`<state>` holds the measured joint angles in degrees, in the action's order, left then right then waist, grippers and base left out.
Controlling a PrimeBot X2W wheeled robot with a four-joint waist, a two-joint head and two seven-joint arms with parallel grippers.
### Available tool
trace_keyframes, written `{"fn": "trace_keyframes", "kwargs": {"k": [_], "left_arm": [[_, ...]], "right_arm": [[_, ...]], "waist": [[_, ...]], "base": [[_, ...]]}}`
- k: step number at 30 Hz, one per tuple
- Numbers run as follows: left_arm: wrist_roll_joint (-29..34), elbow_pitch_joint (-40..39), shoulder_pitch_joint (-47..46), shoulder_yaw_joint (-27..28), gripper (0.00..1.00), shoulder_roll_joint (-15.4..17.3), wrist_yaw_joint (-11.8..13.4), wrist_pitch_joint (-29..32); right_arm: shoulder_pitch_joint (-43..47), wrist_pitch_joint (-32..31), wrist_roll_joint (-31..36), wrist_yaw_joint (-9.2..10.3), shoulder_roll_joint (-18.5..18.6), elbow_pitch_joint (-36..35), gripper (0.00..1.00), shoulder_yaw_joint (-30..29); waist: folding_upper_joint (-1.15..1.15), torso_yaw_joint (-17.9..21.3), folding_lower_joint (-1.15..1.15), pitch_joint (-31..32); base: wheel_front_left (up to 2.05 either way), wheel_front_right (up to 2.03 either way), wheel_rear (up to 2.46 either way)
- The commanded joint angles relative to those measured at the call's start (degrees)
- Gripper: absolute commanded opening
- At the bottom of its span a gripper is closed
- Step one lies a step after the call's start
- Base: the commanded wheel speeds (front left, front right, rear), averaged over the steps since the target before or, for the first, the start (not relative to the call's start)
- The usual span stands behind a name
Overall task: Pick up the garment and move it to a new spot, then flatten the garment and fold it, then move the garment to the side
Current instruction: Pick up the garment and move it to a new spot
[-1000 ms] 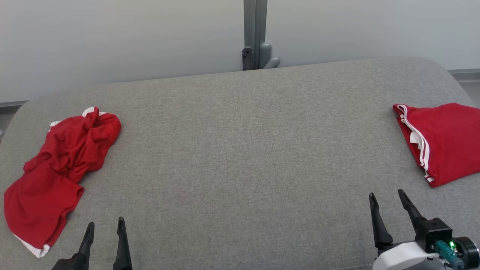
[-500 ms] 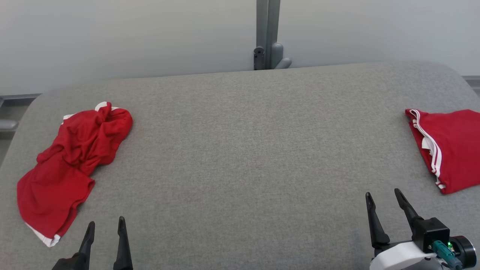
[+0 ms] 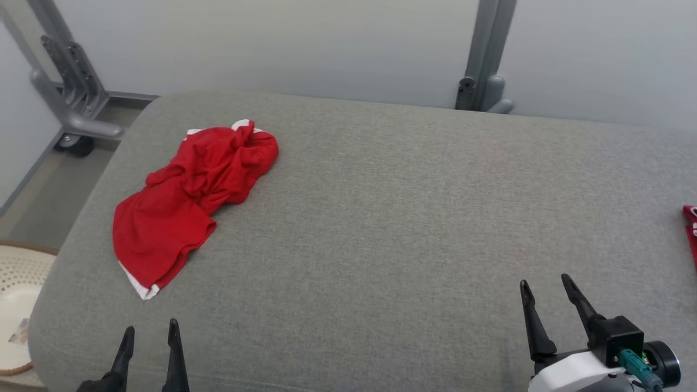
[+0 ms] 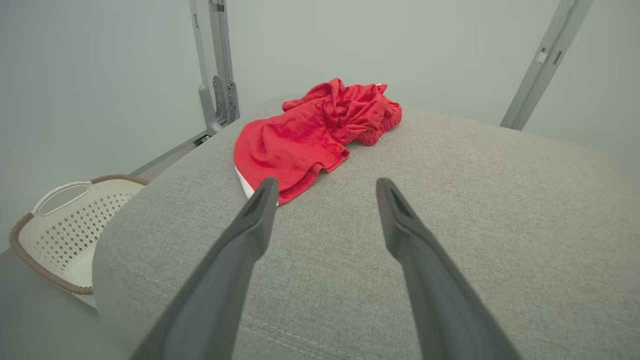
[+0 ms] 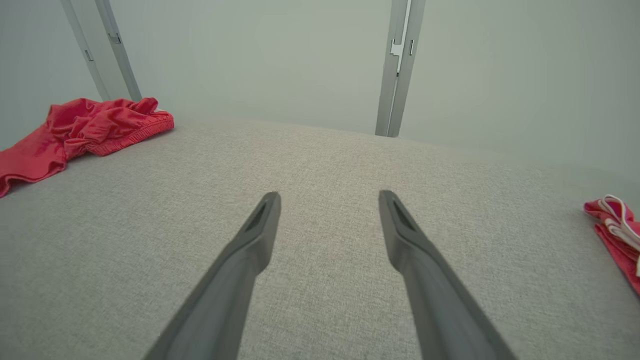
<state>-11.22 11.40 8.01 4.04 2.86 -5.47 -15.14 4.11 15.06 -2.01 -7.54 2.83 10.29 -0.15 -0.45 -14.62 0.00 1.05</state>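
- Head view: the red garment [image 3: 188, 201] lay crumpled on the left part of the grey fabric-covered table [image 3: 381, 218], towards the far edge, with a white hem showing at its near corner.
- The left end effector [image 3: 151, 325] stood at the lower left with its two dark fingers spread and nothing between them, near the garment's hem but apart from it.
- The right end effector [image 3: 545, 280] stood at the lower right, fingers likewise parted and empty, over bare fabric and well apart from the garment.
- A folded red piece [image 3: 691, 228] peeked in at the right edge, and a pale perforated basket [image 3: 22, 249] sat on the floor off the table's left corner.
- Left wrist view: the left end effector [image 4: 326, 182] was wide open and held nothing. The red garment [image 4: 310, 135] lay just ahead of its fingertips, slightly left, and the basket [image 4: 75, 215] was below the table edge.
- Right wrist view: the right end effector [image 5: 329, 194] was wide open and empty above the table [image 5: 325, 150]. The red garment [image 5: 85, 127] lay far off at the left, the folded red piece [image 5: 617, 230] at the right edge, and a grey post [image 5: 400, 65] stood behind.
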Motion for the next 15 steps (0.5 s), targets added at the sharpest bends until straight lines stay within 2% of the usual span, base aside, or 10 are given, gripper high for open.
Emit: {"fn": "trace_keyframes", "kwargs": {"k": [1, 8, 15], "left_arm": [[0.13, -0.23, 1.0, 0.31, 1.0, 0.08, -0.03, 0.03], [-0.14, -0.53, 1.42, 0.82, 1.0, 0.08, -0.22, 0.03], [-1.93, 0.49, -1.18, 0.97, 1.0, 0.08, 0.32, 0.03]], "right_arm": [[-0.65, 0.15, -0.4, 0.1, 0.13, 0.13, 1.0, 0.11], [-0.47, 0.15, -0.49, 0.1, 0.13, 0.38, 1.0, 0.41], [-1.66, 0.15, 0.53, 0.1, 0.15, -0.3, 1.0, -0.35]], "waist": [[0.45, -4.91, 0.0, 0.53], [0.45, -5.74, 0.0, 0.31], [0.45, -4.09, 0.0, -3.45]], "base": [[0.0, 0.0, 0.0], [0.0, 0.0, 0.0], [0.0, 0.0, 0.0]]}}
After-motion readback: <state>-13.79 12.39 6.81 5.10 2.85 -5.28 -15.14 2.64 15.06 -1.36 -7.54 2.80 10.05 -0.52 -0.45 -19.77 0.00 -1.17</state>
